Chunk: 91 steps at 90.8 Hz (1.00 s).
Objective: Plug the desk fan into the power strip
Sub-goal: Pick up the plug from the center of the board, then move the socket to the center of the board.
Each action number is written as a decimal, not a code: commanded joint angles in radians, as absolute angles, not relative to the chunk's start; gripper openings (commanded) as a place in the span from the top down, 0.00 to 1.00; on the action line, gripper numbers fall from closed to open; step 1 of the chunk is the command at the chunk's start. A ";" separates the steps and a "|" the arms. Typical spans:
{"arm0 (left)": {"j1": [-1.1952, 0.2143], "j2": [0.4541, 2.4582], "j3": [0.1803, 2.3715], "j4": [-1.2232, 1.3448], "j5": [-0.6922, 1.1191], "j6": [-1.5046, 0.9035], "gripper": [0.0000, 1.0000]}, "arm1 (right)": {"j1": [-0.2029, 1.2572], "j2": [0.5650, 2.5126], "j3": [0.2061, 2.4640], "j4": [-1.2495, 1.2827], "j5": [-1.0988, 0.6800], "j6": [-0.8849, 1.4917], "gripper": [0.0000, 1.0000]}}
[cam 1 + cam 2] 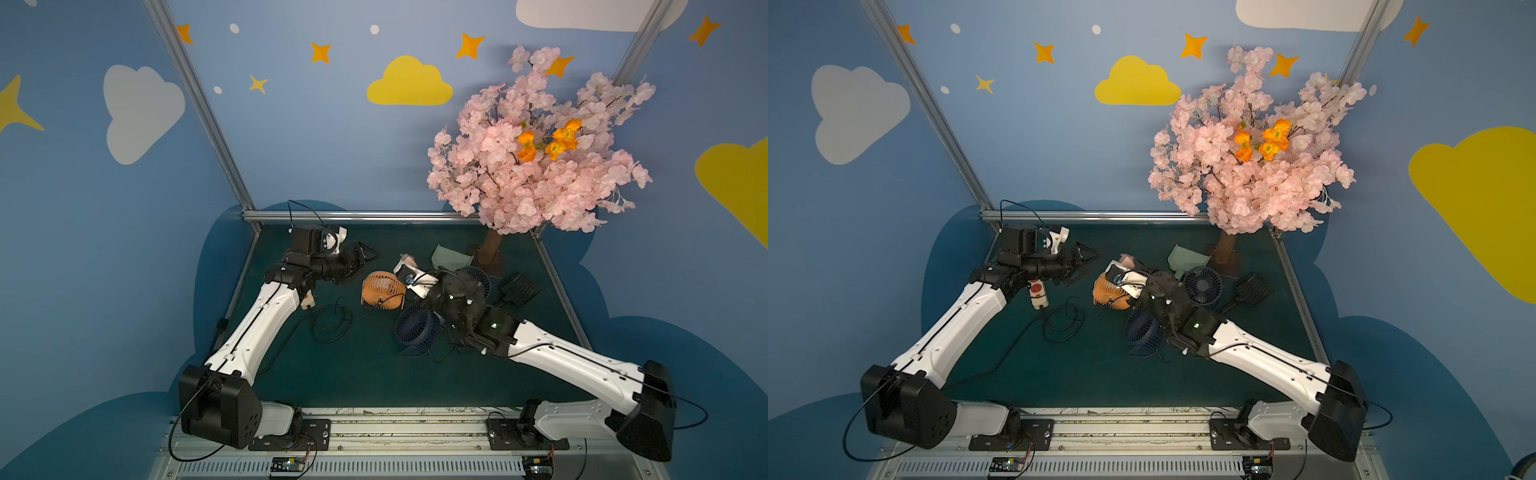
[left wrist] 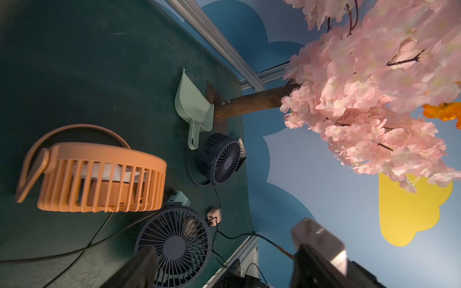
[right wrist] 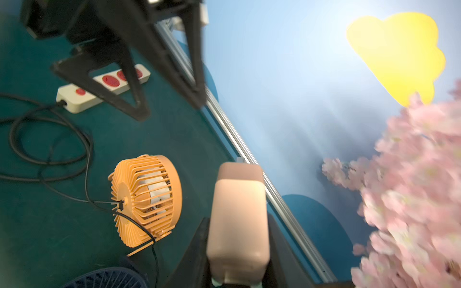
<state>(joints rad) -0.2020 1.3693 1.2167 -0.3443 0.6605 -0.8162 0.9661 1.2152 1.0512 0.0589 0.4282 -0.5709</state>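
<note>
Clamps peach plug point(image 3: 238, 199) in right gripper point(image 3: 238, 232), with power strip point(image 1: 1038, 296) lying leftward beyond orange fan point(image 1: 1111, 293), long axis front-to-back, nearer the left gripper point(image 1: 1084, 262), spread wide and empty.

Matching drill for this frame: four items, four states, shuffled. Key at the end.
Items
1. left gripper
2. right gripper
3. mint scoop
4. power strip

States
A. lies at the foot of the tree trunk
B. shut on a pink block
C. white with red sockets, black cord at one end
D. open, holding nothing

Pairs: 1-D, 2-B, 3-A, 4-C
</note>
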 commanded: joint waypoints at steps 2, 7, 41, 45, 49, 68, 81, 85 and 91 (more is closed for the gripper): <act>-0.175 1.333 1.186 -0.277 0.651 -0.730 0.06 | 0.893 1.119 1.124 -0.108 0.315 -0.363 1.00; -0.167 1.321 1.176 -0.268 0.641 -0.689 0.05 | 0.853 1.105 1.187 -0.153 0.284 -0.323 1.00; 0.031 1.325 1.083 -0.349 0.472 -0.454 0.05 | 0.587 1.278 1.672 -0.347 0.027 -0.139 0.99; 0.060 1.346 1.081 -0.358 0.462 -0.427 0.04 | 0.561 1.321 1.731 -0.364 -0.015 -0.113 0.99; 0.084 1.369 1.081 -0.370 0.447 -0.402 0.04 | 0.534 1.359 1.784 -0.376 -0.055 -0.090 0.99; 0.185 1.484 1.098 -0.376 0.408 -0.328 0.03 | 0.503 1.511 1.918 -0.360 -0.223 -0.008 0.98; 0.231 1.587 1.130 -0.380 0.332 -0.287 0.01 | 0.529 1.639 2.049 -0.410 -0.260 -0.009 0.98; 0.240 1.618 1.142 -0.382 0.319 -0.278 0.00 | 0.542 1.676 2.069 -0.418 -0.253 -0.014 0.98; 0.249 1.659 1.161 -0.386 0.309 -0.268 0.00 | 0.569 1.715 2.080 -0.425 -0.250 -0.029 0.98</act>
<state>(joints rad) 0.2325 1.6081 1.1191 -0.3664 0.3565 -0.3252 0.5301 1.6718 2.0342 -0.3954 -0.2077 -0.0322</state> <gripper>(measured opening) 0.999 0.290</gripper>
